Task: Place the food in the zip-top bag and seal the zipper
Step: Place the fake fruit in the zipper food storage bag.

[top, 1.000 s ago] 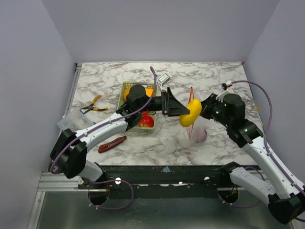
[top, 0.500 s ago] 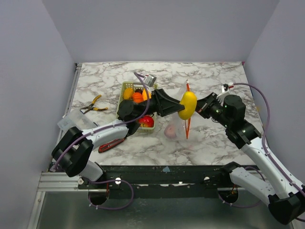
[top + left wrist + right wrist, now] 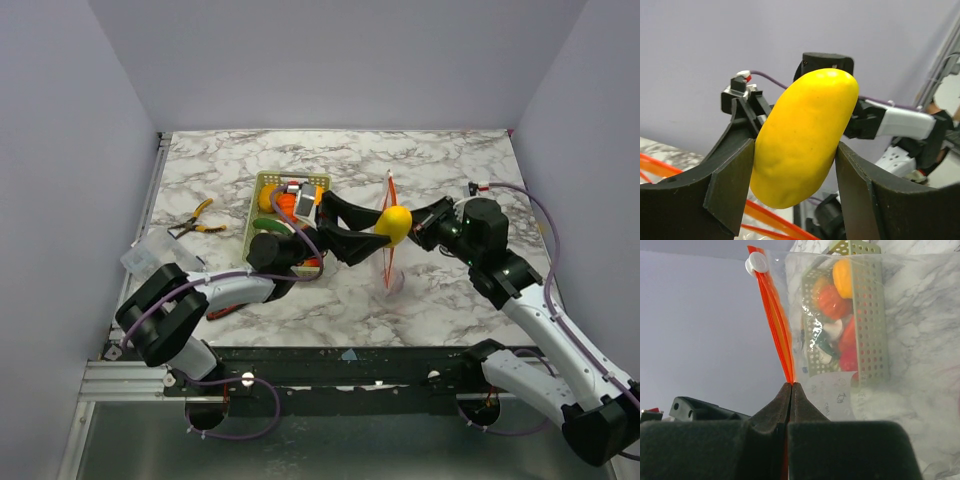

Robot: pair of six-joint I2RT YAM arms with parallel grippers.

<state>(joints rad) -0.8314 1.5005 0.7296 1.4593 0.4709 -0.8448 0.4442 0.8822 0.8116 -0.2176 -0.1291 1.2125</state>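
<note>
My left gripper (image 3: 385, 228) is shut on a yellow toy fruit (image 3: 396, 222), one piece of the food. In the left wrist view the fruit (image 3: 802, 137) fills the space between the black fingers (image 3: 730, 187), just above the parted orange-red strips (image 3: 765, 215) of the zip-top bag's mouth. My right gripper (image 3: 791, 385) is shut on the zipper (image 3: 774, 315), below its white slider (image 3: 756, 262). The clear zip-top bag (image 3: 392, 262) hangs from that grip (image 3: 420, 226), with a small pinkish piece (image 3: 394, 281) low inside it.
A pale green mesh basket (image 3: 262, 185) behind the left arm holds more food, orange and red, also seen through the bag (image 3: 832, 300). Yellow-handled pliers (image 3: 195, 218) lie at the left. A clear plastic piece (image 3: 148, 255) sits near the left edge.
The left arm has tipped its gripper, keeping the yellow fruit against the bag's mouth. The bag and the piece inside it have swung left, then back.
</note>
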